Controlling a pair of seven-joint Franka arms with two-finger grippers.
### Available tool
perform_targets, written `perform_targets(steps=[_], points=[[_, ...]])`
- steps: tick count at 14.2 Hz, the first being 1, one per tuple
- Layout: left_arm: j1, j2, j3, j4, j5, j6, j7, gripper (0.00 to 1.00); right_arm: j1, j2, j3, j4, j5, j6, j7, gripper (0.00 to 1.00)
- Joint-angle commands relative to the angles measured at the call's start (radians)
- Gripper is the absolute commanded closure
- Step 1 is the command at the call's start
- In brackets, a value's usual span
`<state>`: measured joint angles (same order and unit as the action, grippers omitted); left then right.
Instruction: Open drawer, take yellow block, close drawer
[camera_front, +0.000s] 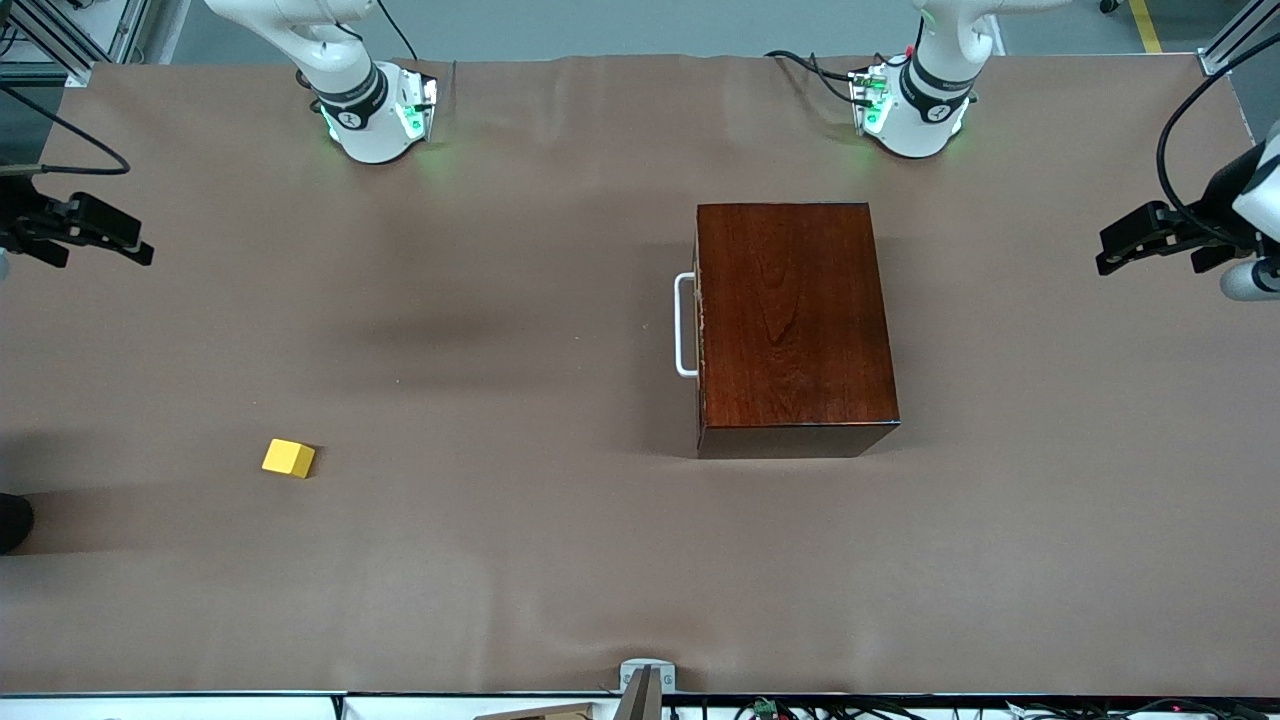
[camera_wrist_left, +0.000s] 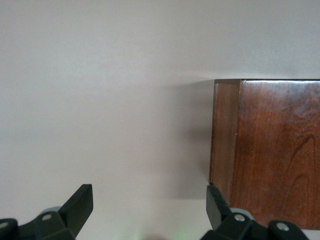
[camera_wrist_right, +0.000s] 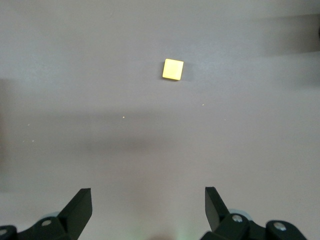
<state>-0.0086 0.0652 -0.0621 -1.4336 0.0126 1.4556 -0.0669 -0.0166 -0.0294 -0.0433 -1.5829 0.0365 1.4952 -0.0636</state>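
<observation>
The dark reddish-brown wooden box (camera_front: 790, 320) stands on the table toward the left arm's end. Its drawer (camera_front: 699, 400) is pushed in flush, and the white bar handle (camera_front: 685, 325) faces the right arm's end. The yellow block (camera_front: 288, 458) lies on the bare table toward the right arm's end, nearer to the front camera than the box. It also shows in the right wrist view as the yellow block (camera_wrist_right: 173, 69). My right gripper (camera_front: 125, 235) (camera_wrist_right: 148, 200) hangs open and empty at its end of the table. My left gripper (camera_front: 1125, 245) (camera_wrist_left: 149, 200) hangs open and empty beside the box (camera_wrist_left: 270, 165).
A brown cloth (camera_front: 560, 560) covers the whole table. Both arm bases (camera_front: 375, 110) (camera_front: 915, 100) stand along the edge farthest from the front camera. A small metal bracket (camera_front: 645, 685) sits at the table's edge nearest that camera.
</observation>
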Motion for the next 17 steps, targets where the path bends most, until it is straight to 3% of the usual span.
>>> perform_targets(steps=[1,17], points=[[-0.014,-0.045,0.013,-0.047,-0.042,0.023,0.010,0.00,0.012,0.003,-0.001,0.050,-0.012,-0.036,0.016,0.00],[-0.011,-0.038,0.016,-0.044,-0.039,0.026,0.007,0.00,0.003,0.025,-0.004,0.083,-0.013,-0.070,0.005,0.00]])
